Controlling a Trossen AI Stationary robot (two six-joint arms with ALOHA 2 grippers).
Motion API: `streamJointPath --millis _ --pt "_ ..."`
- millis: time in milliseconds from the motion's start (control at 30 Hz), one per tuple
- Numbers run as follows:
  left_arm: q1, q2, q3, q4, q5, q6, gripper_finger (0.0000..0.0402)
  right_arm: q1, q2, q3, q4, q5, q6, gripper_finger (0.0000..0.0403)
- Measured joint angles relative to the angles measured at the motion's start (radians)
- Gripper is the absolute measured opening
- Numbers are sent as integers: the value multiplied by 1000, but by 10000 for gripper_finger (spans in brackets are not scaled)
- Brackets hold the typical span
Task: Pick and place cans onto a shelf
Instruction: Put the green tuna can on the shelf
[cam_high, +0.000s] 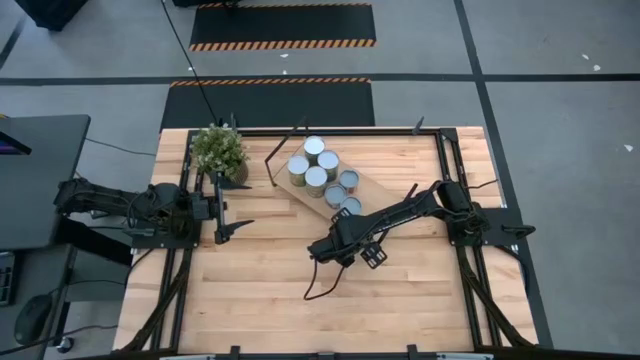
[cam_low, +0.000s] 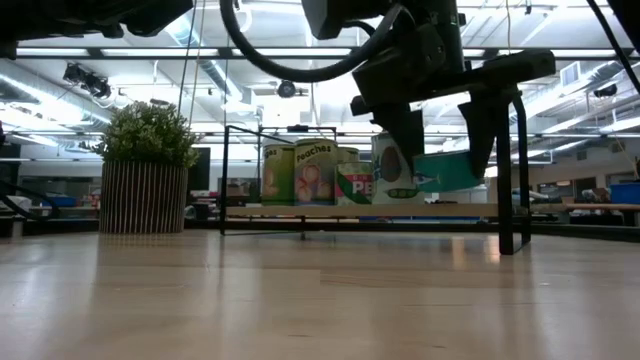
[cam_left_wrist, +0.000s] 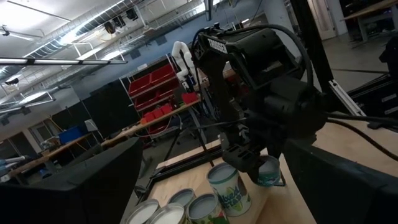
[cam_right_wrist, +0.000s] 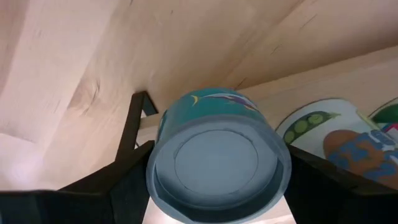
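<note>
Right gripper (cam_right_wrist: 217, 186) holds a teal tin (cam_right_wrist: 217, 165), fingers spread to the tin's width and clamped on its two sides. The tin sits roughly upright in the grip: its pale round end faces back toward the wrist, so its short axis runs along the gripper's reach, close to vertical.

Key relation: the shelf (cam_high: 375, 187) lies directly ahead of the right gripper, just past the tin. In the right wrist view the shelf's black leg (cam_right_wrist: 134, 124) and board edge sit immediately beyond the tin, with a pea-labelled can (cam_right_wrist: 323, 134) beside it. In the low view the held tin (cam_low: 440, 170) hangs at about shelf-board height, at the open end next to the cans already standing there (cam_low: 312, 172).

High view: seven cans are grouped on the shelf (cam_high: 315, 165); the bare stretch of board is at the end nearest the right arm.

Left gripper (cam_high: 235, 208) is wide open, empty, parked near the potted plant (cam_high: 218, 150), well apart from the shelf's free end. Right arm is clearly the nearer one.

Judgement: coming move is a short lowering to set the tin upright on the board.
</note>
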Motion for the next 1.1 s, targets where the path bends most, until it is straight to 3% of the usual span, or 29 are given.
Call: streamJointPath --millis 433,833,1100 --pt "0 0 0 0 0 0 398 -6 0 0 20 -63 100 310" --pt "0 0 0 0 0 0 398 -33 -1 14 28 -205 668 310" --pt "0 0 0 -1 0 -1 398 -47 -9 31 28 -171 892 310"
